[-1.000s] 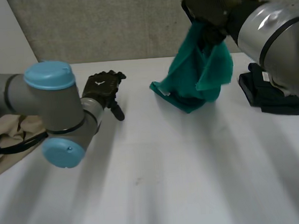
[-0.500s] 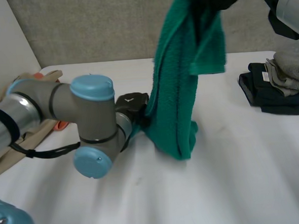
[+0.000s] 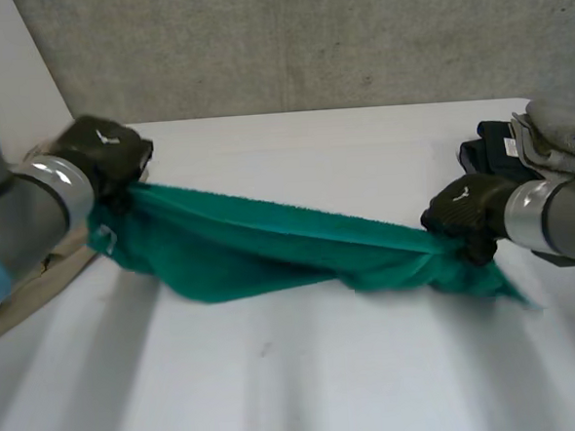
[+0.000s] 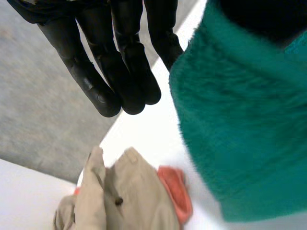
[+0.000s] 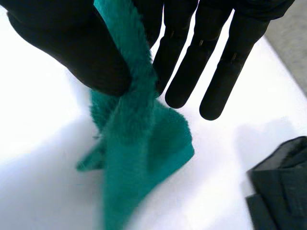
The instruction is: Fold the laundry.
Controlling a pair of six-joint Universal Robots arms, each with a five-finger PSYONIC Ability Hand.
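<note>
A green towel (image 3: 270, 241) is stretched low across the white table (image 3: 307, 371) between my two hands. My left hand (image 3: 103, 153) grips its left end near the table's left edge. In the left wrist view the fingers (image 4: 120, 72) are straight and the towel (image 4: 240, 134) bunches beside them under the thumb. My right hand (image 3: 468, 214) holds the right end, where a short tail of towel trails past it. In the right wrist view the thumb (image 5: 72, 43) pinches a fold of the towel (image 5: 139, 143) against the straight fingers.
A beige garment (image 3: 28, 280) with an orange cloth (image 4: 175, 191) beside it lies at the left edge, beyond my left hand. A dark folded garment (image 3: 504, 158) topped by a grey cloth (image 3: 555, 126) sits at the right, behind my right hand. A grey wall backs the table.
My left hand went from open and away from the towel to gripping one end. My right hand came down from high at the back, and the towel is now pulled out sideways.
</note>
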